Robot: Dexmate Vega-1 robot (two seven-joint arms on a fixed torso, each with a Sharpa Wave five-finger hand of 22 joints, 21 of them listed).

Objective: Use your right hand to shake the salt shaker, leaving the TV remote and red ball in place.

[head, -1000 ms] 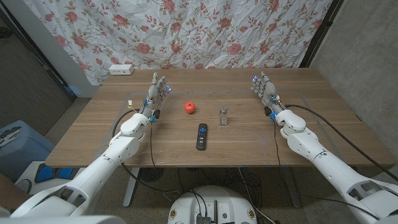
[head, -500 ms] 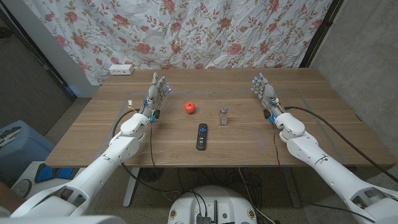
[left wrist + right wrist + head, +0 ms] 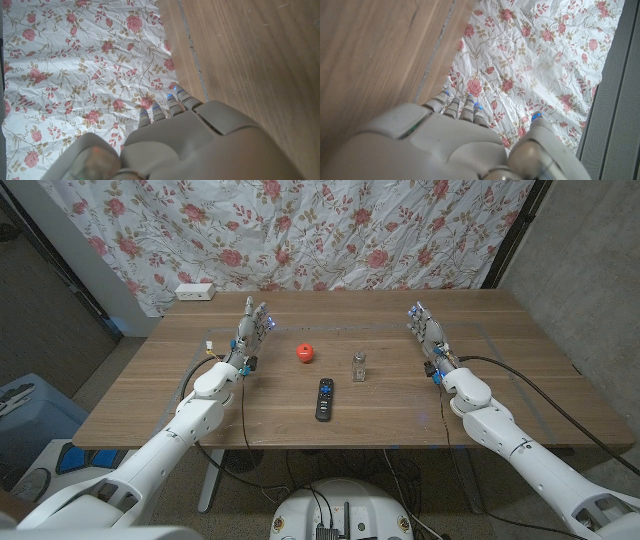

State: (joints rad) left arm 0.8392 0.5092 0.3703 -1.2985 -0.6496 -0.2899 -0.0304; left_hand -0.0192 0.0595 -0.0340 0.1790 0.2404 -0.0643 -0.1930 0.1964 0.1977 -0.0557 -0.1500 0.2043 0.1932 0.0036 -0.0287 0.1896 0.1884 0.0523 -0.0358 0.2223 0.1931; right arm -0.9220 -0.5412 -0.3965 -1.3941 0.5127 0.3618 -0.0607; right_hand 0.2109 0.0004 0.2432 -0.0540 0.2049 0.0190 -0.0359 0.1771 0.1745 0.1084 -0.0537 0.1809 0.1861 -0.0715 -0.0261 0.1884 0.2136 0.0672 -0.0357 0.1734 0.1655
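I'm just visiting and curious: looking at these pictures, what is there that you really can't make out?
- Salt shaker: too small in the head view to tell whether any salt is in it.
- TV remote: its buttons are too small to read.
- Right hand: seen from far above; its back is hidden.
- Both wrist views: each hand's own palm side blocks the lower picture, so the shaker, remote and red ball are absent there.

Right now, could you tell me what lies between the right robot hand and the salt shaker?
Only bare wooden table. In the head view, nothing stands between the right robot hand and the salt shaker.
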